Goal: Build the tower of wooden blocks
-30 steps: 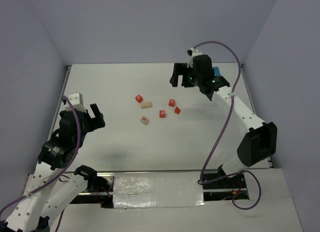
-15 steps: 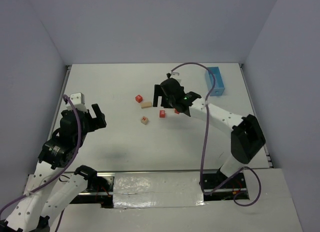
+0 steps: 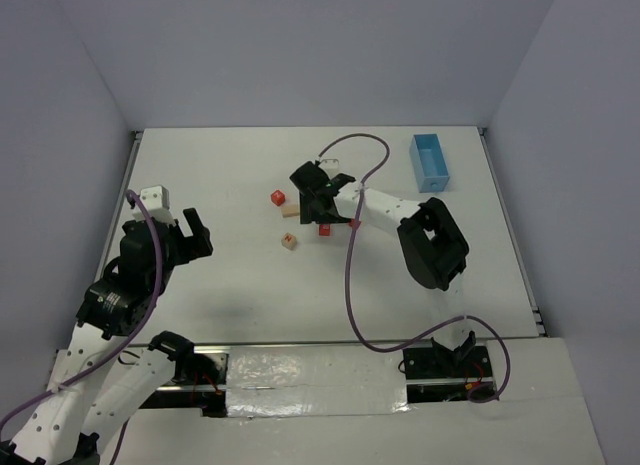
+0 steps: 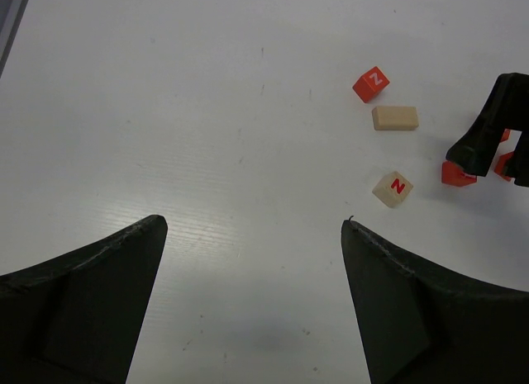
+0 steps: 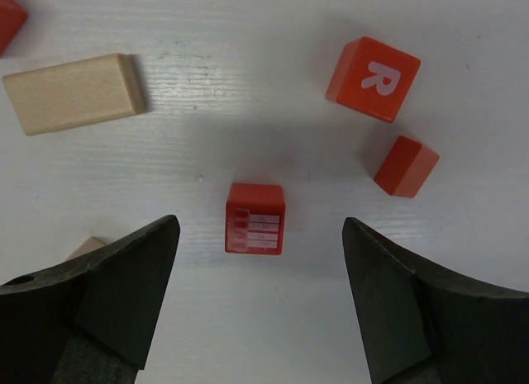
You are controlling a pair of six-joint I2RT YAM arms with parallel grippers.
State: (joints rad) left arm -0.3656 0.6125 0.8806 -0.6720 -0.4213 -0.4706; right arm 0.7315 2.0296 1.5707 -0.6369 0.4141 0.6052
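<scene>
The wood block tower's pieces lie loose and unstacked on the white table [image 3: 220, 165]. In the right wrist view a red cube [image 5: 255, 218] with a white label lies flat just ahead of and between my right gripper's [image 5: 258, 234] open tips, untouched. Around it are a red R cube [image 5: 373, 78], a small red block [image 5: 405, 166] and a tan rectangular block [image 5: 74, 93]. From above, my right gripper [image 3: 316, 207] hovers over the cluster beside a red cube [image 3: 278, 197] and a tan lettered cube [image 3: 289, 241]. My left gripper [image 3: 190, 235] stands open at the left, empty.
A light-blue tray [image 3: 430, 162] sits at the back right near the wall. The right arm's cable [image 3: 350, 275] loops over the table's middle. In the left wrist view the right gripper's black fingers [image 4: 488, 136] stand by the red blocks [image 4: 457, 174].
The right arm has swung from beside the tray leftward and down over the block cluster, its jaws narrowing slightly. The left arm has hardly moved.
</scene>
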